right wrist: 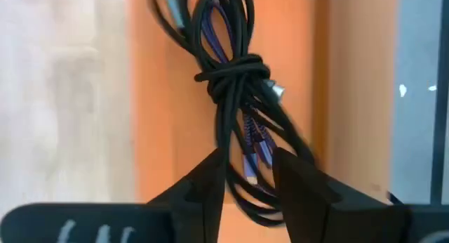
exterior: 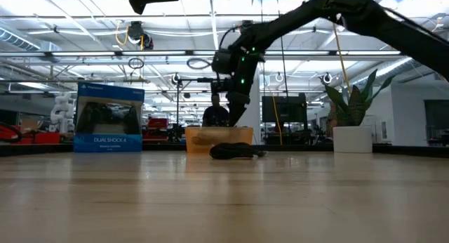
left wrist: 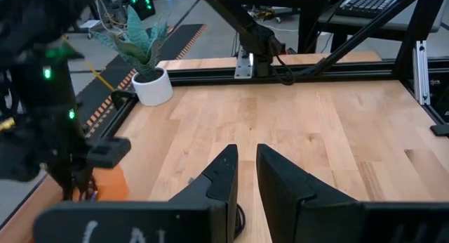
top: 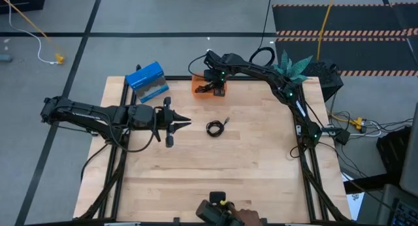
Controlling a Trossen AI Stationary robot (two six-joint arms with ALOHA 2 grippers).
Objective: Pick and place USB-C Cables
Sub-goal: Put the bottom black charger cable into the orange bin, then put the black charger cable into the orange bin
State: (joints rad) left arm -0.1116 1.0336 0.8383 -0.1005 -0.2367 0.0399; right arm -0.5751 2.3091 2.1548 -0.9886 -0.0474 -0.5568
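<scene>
The orange bin [top: 198,87] stands at the table's far edge. My right gripper [right wrist: 249,176] hangs over it, pointing down and open. In the bin lie the loose black tangle [right wrist: 235,71], tied with a knot, and under it the purple-blue cable [right wrist: 251,141]. The right fingers stand on either side of the tangle's lower strands. The tight black coil [top: 214,127] lies flat on the wood at mid-table and also shows in the low view [exterior: 237,151]. My left gripper [top: 183,125] hovers just left of the coil, pointing right, with a narrow gap between its fingers [left wrist: 247,166].
A blue game-controller box [top: 147,81] stands at the far left corner, left of the bin. A potted plant [top: 294,64] stands at the far right corner. Bare wood [top: 215,174] stretches from the coil to the near edge. A person [exterior: 215,113] stands in the room beyond the table.
</scene>
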